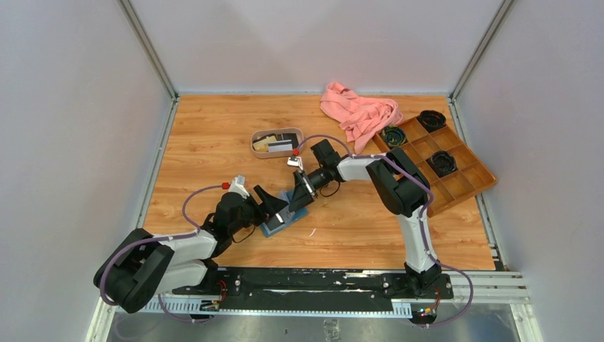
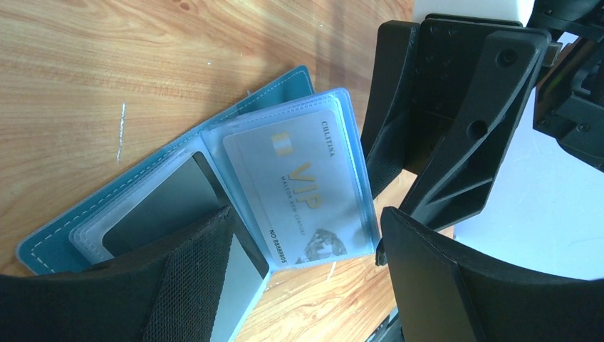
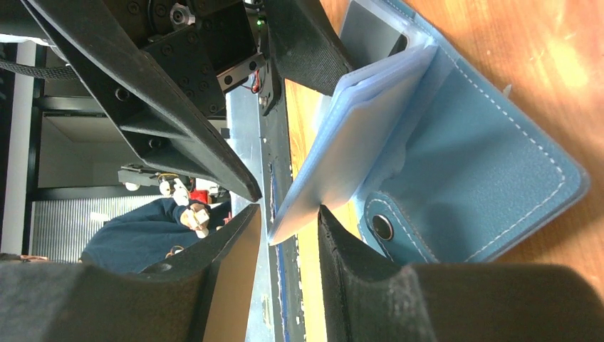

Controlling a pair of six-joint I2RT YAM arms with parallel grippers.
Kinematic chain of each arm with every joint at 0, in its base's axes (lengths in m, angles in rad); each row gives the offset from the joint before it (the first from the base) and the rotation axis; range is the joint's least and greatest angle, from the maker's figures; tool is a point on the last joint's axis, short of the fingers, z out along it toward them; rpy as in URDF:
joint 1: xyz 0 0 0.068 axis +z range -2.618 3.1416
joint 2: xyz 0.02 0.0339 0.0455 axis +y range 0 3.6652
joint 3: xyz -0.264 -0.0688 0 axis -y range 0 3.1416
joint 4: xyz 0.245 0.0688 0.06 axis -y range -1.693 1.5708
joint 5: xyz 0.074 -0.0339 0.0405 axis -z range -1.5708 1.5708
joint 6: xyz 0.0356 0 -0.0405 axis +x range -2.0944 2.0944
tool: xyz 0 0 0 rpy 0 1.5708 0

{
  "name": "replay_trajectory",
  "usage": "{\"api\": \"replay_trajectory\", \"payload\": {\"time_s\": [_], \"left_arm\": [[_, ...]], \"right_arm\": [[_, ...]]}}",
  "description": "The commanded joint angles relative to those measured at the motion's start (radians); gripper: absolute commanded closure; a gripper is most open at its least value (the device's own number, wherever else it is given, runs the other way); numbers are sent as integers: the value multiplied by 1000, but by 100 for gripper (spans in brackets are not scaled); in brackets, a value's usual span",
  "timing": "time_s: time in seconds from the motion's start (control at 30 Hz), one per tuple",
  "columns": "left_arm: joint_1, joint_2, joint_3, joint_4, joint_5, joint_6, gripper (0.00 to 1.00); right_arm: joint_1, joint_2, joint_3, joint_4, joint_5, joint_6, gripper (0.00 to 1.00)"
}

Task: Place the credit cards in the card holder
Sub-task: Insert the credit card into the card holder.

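Card holder [image 1: 279, 222] lies open on counter [image 1: 214, 142] between arms; clear sleeves look soft, floppy. Credit cards [image 1: 280, 144] in oval tray [image 1: 254, 144]: probably light, stiff, slick; best taken by short edge. Left gripper [image 2: 303, 228] spread open, one finger over holder. Right gripper [image 3: 285, 221] straddles sleeve leaf [image 3: 356, 142]; cannot tell if pinched.
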Motion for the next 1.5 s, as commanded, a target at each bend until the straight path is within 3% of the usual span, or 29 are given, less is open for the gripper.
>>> {"api": "replay_trajectory", "payload": {"time_s": [0.0,0.37,0.7,0.9,1.07,1.2,1.37,1.47], "left_arm": [[-5,30,16,12,-18,16,19],[-4,85,22,38,-15,3,21],[-4,120,9,38,-23,1,32],[3,103,-1,37,-17,2,37],[9,71,-21,36,-16,-1,38],[14,53,-33,36,-12,-1,39],[18,56,-33,36,-8,1,39],[18,58,-30,36,-4,3,39]], "right_arm": [[16,-12,-11,58,-37,52,61],[17,7,-12,61,-28,60,70],[17,12,-11,60,-29,62,80],[16,14,-13,58,-12,57,81],[16,8,-8,-9,52,-8,75],[15,-3,22,-125,103,-107,62],[23,-54,15,-136,77,-173,44],[39,-80,11,-155,94,-218,39]]}}
